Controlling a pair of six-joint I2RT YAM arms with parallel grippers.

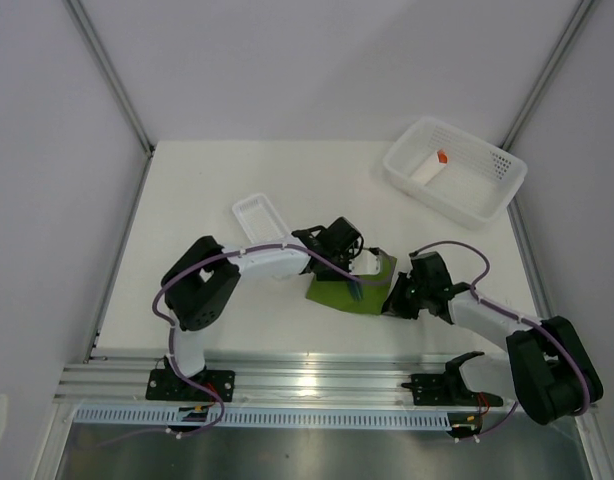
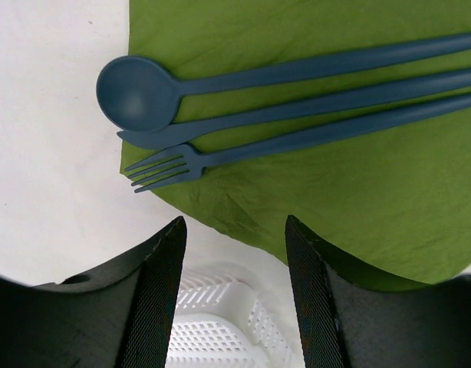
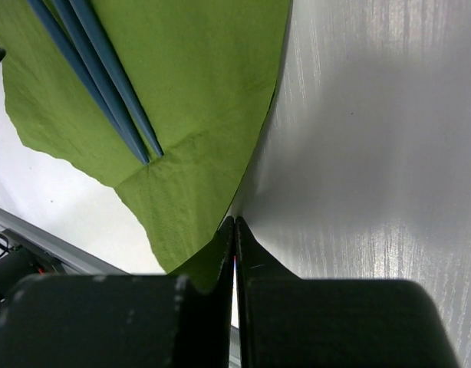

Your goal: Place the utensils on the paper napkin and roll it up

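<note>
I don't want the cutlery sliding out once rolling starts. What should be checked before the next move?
1. Spoon and fork lying on the napkin: ok.
2. Both parallel and close together: ok.
3. Spoon bowl inside the napkin edge: not ok, it overhangs onto the table.
4. Right tool shut on the napkin edge: ok.
5. Left tool open, clear of spoon and fork: ok.
6. Grip firm enough to pull the napkin over: cannot tell.
</note>
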